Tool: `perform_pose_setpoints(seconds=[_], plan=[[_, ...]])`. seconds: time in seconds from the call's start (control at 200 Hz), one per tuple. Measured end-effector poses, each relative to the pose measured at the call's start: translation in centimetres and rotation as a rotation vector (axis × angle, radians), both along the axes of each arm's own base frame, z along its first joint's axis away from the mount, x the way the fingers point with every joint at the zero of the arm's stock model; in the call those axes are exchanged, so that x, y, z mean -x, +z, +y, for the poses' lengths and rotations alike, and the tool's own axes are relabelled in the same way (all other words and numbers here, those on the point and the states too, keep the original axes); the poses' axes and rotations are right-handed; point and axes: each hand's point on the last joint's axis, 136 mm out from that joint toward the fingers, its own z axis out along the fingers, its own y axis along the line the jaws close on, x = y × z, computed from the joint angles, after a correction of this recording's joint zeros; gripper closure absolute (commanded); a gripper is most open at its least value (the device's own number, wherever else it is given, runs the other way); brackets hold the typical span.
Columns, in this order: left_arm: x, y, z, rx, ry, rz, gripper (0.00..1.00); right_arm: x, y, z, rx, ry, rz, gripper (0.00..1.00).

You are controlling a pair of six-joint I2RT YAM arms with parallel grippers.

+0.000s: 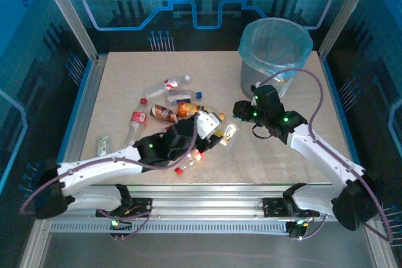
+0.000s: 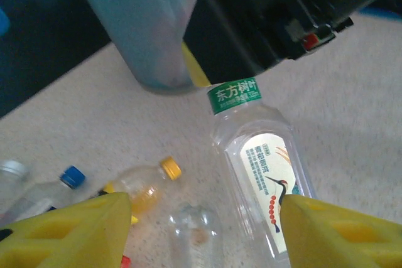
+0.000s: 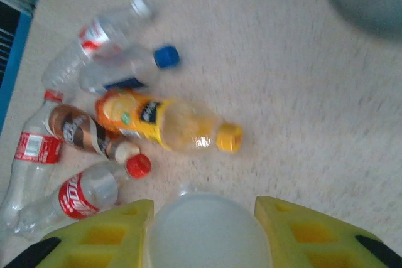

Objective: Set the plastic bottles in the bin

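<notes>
The grey bin (image 1: 275,51) with its light-blue bag stands at the table's back right. Several plastic bottles (image 1: 164,113) lie in a loose heap left of centre. My left gripper (image 1: 210,120) hangs high over the heap's right end, open. A crushed clear bottle (image 2: 195,227) lies between its fingers, and its right finger overlaps a green-necked bottle with a crane label (image 2: 257,149). My right gripper (image 1: 242,111) is right of the heap and in front of the bin. It is shut on a whitish bottle (image 3: 210,233), seen end-on and filling the gap between the pads.
An orange-juice bottle (image 3: 169,123), a blue-capped bottle (image 3: 125,73) and red-labelled cola bottles (image 3: 75,196) lie under the right wrist. A small flat packet (image 1: 102,144) sits near the table's left edge. The right arm's black body (image 2: 282,10) hangs close to the right of the left gripper.
</notes>
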Motion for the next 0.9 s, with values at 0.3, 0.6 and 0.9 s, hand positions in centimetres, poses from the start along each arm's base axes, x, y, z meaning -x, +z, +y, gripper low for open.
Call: perform_pose_setpoints(seconds=[0.3, 0.6, 0.9], plan=[[-1.1, 4.4, 3.7, 0.131, 0.124, -0.049, 0.34, -0.9, 15.1, 1.6, 0.237, -0.005, -0.420, 0.82], [-2.0, 5.5, 4.3, 0.171, 0.169, -0.032, 0.34, -4.4, 26.0, 0.4, 0.457, -0.149, -0.696, 0.82], [-2.4, 6.3, 4.0, 0.187, 0.174, -0.033, 0.34, -11.4, 30.8, -1.4, 0.652, -0.312, -0.731, 0.82]])
